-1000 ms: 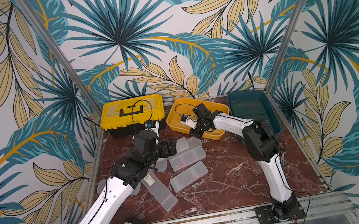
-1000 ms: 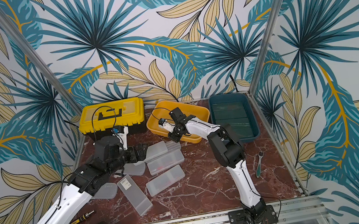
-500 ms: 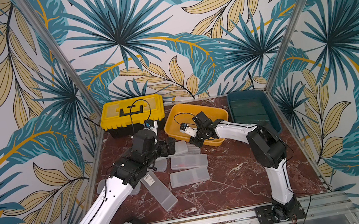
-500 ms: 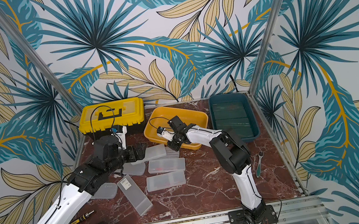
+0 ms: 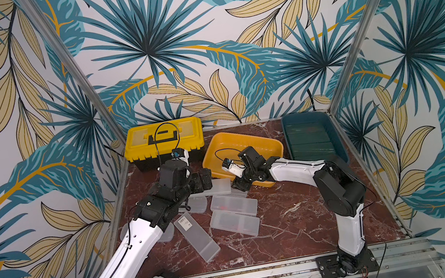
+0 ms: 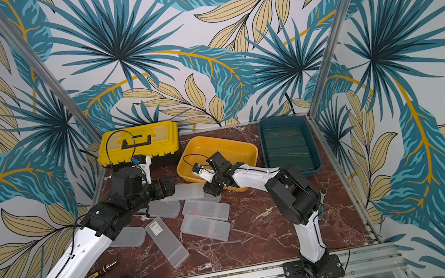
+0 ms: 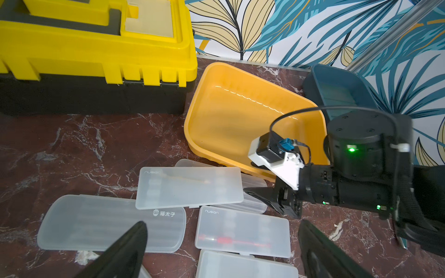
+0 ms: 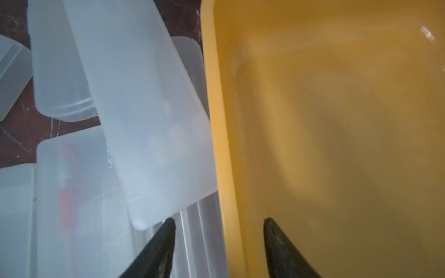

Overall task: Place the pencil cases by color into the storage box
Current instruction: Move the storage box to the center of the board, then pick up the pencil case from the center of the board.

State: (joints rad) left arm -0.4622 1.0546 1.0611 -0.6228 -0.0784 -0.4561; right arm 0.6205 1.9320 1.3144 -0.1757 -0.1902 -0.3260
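Several frosted white pencil cases lie on the marble in front of the empty yellow storage box; one carries a barcode sticker. Dark green pencil cases fill the teal storage box. My right gripper is open, its jaws straddling the yellow box's near rim without pinching it, with a white case beside it. My left gripper hangs wide open above a white case with a red pen inside.
A yellow and black toolbox stands at the back left, close to the yellow box. A small screwdriver lies near the front left edge. Metal frame posts and walls enclose the table on three sides.
The right gripper's jaws, shut a second ago at the yellow box, have parted. The box has come down and shifted forward-left, and the white cases in front have slid and settled flat.
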